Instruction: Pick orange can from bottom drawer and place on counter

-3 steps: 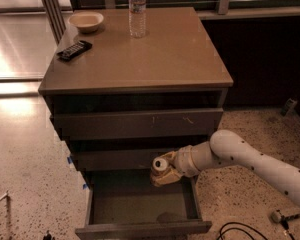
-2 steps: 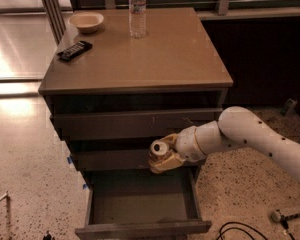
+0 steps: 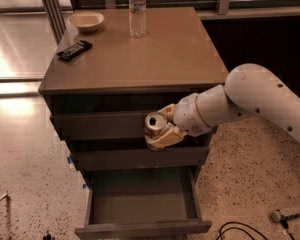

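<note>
My gripper (image 3: 159, 127) is shut on the orange can (image 3: 153, 122), whose silver top faces the camera. It holds the can in the air in front of the upper drawers, below the counter's front edge. The bottom drawer (image 3: 140, 227) is pulled open beneath it and its inside looks empty. The counter (image 3: 160, 54) is the glossy tan top of the cabinet, above and behind the can.
On the counter stand a clear water bottle (image 3: 137, 11) at the back, a pale bowl (image 3: 86, 21) at the back left and a black remote (image 3: 74, 50) at the left. Black cables (image 3: 240, 231) lie on the floor at lower right.
The arm has lifted the can from just above the open bottom drawer up to the level of the top drawers, and the elbow has risen.
</note>
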### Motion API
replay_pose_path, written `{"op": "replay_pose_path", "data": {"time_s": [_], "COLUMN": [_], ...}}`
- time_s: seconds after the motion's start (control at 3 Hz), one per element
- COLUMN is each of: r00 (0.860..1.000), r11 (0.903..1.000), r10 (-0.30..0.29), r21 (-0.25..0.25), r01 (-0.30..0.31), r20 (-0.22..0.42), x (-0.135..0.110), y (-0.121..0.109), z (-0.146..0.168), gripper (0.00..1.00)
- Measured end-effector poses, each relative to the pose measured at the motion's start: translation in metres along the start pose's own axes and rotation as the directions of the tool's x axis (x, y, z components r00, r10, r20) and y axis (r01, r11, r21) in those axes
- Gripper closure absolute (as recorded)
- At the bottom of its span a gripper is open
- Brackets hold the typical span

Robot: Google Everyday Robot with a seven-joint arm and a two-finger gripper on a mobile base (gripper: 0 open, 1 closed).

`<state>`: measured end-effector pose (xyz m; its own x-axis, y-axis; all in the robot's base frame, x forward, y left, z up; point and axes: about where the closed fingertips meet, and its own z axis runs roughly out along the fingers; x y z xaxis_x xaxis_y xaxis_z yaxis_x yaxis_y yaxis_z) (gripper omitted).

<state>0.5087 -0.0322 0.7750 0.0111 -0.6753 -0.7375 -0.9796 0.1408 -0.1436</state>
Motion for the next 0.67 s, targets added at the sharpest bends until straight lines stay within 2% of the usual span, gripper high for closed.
{"op": "replay_pose_path", "data": {"time_s": [0.33,0.67], "r00": [1.0,0.999], "r11": [1.0,0.9991], "r10": [0.0,0.041], "r21": [0.0,-0.015], "r01": [0.0,-0.041], "r20": [0.0,0.03], "x": [0.0,-0.024], "y": [0.0,-0.014], "z": [0.0,-0.025], "gripper": [1.0,1.0]}}
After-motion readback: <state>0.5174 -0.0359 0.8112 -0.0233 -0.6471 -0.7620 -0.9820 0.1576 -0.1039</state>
